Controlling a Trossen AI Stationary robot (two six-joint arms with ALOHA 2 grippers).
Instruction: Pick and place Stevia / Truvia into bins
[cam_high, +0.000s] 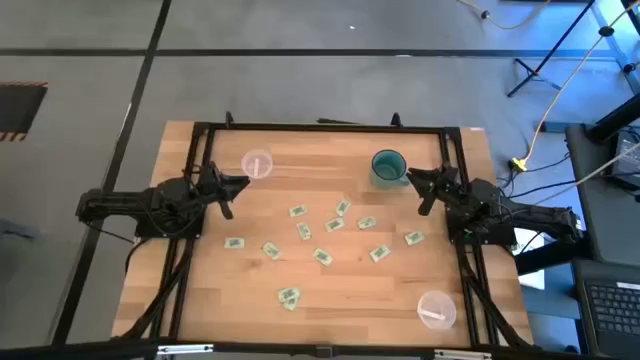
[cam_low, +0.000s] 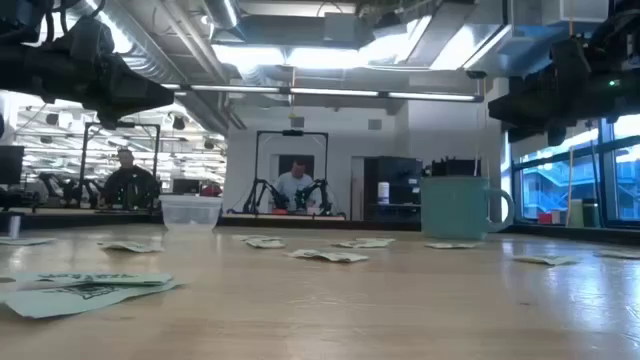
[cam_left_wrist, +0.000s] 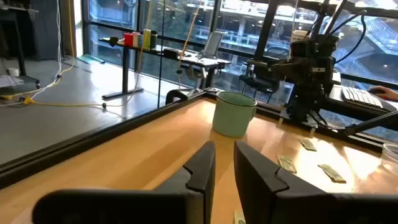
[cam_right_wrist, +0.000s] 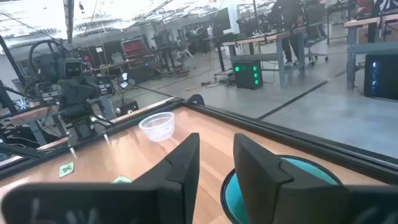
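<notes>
1. The sachets (cam_high: 302, 231) lie scattered mid-table, between two clear cups (cam_high: 257, 164): light, flimsy, flat paper, best pinched across an edge.
2. Left gripper (cam_high: 229, 192) and right gripper (cam_high: 426, 189) hover apart, fingers narrowly parted, empty.

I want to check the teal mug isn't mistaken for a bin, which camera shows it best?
The low view: the teal mug stands side-on, handle plainly visible. The high view shows its round rim and part of its side from above. The left wrist view shows it farther off, handle partly seen; the right wrist view catches only part of its rim.
</notes>
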